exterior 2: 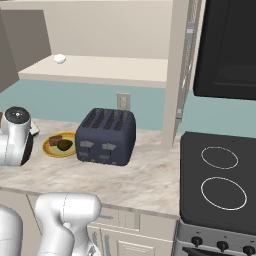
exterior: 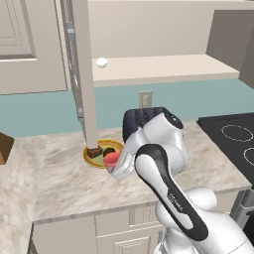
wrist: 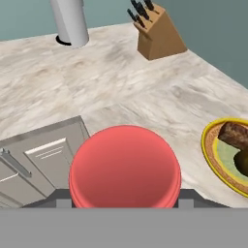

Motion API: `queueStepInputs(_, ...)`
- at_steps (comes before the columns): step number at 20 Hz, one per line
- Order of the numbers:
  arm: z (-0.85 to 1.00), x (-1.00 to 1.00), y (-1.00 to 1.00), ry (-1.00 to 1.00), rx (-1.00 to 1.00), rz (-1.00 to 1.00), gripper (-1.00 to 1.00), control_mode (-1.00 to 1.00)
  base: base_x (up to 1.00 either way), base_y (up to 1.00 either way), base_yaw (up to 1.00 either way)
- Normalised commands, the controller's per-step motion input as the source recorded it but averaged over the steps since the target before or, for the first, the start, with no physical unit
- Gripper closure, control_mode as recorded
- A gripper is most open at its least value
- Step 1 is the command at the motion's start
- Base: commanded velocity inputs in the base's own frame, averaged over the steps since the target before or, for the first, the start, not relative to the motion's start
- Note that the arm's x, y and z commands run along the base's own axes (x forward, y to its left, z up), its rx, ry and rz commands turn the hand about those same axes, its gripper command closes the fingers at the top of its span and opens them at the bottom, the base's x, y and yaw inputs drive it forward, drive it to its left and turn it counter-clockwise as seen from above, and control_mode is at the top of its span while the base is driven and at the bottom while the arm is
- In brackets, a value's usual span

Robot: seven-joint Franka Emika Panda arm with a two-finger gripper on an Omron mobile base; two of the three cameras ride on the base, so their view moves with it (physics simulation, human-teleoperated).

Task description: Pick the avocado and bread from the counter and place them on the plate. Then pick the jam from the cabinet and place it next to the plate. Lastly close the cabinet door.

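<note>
- Even, bright, diffuse light is filling all three views; no single source is showing.
- The toaster (exterior 2: 106, 136) is casting only a faint, soft shadow on the surface (exterior 2: 140, 175).
- A mild sheen is showing on the arm's white shells; no strong glare is appearing.
- The jam (wrist: 125, 167) is looming close in the hand view, its edges slightly soft.
- Textures are looking flat and rendered, and edges are staying undistorted.
</note>
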Motion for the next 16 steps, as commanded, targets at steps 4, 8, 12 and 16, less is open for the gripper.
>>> queueStepInputs(4,-0.37,0.33,0.05,0.04,-0.01,0.06,1.0,-1.0,0.0,0.0,0.0)
queueStepInputs(8,-0.38,0.4,0.04,0.04,-0.01,0.05,1.0,-1.0,0.0,0.0,0.0)
queueStepInputs(12,-0.4,0.43,0.04,0.03,-0.01,0.05,1.0,-1.0,0.0,0.0,0.0)
queueStepInputs(16,-0.36,0.45,0.08,0.03,-0.01,0.04,1.0,-1.0,0.0,0.0,0.0)
